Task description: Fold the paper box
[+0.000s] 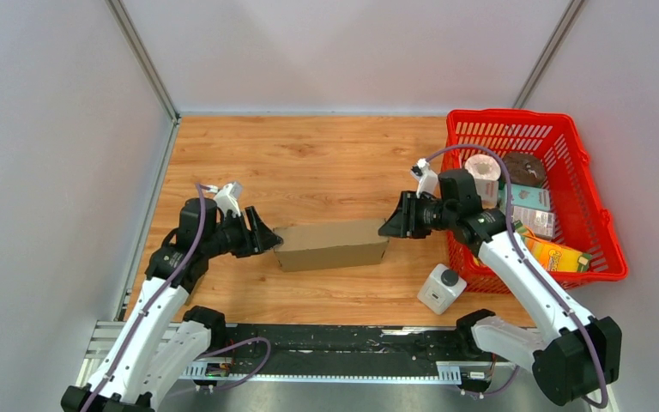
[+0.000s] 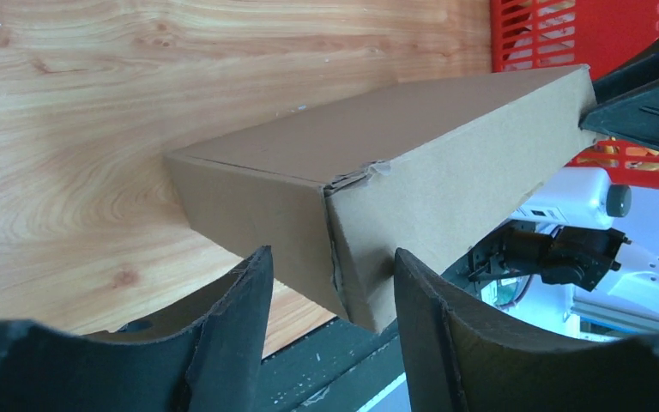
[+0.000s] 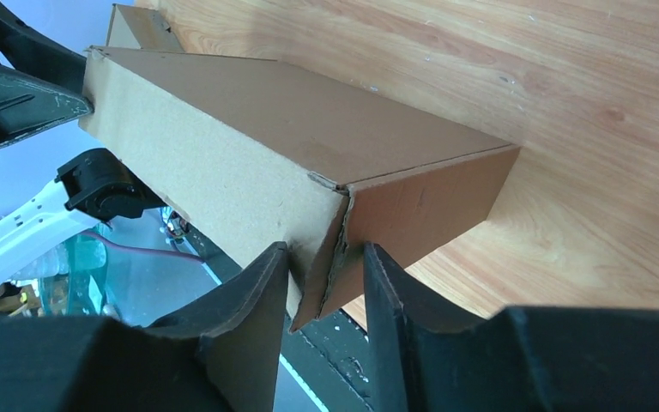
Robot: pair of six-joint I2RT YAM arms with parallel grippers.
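Held in the air above the middle of the table, the paper box (image 1: 330,245) reads as a closed, shallow rectangular carton. Its top panel is flat, its long wall upright, and both ends are shut as far as the wrist views show. I judge the folding nearly finished. What seems left is seating the end corners, where the seams look rough, with a small crumpled lip of cardboard at the top of each. The board is plain brown, matte and slightly fibrous, with crisp long edges.

The left gripper (image 1: 268,236) sits at the box's left end, its jaws spread wide with the near corner between them and helping to hold the box up. The right gripper (image 1: 392,225) is at the opposite end, its jaws drawn narrow astride that corner. They hold the cardboard rather than merely flank it.

Underneath is a smooth wood-grain table (image 1: 309,163). A white bottle (image 1: 440,288) with a dark cap stands near the box's right end, and a red basket (image 1: 596,193) of plastic lattice, holding packaged goods, sits further right.
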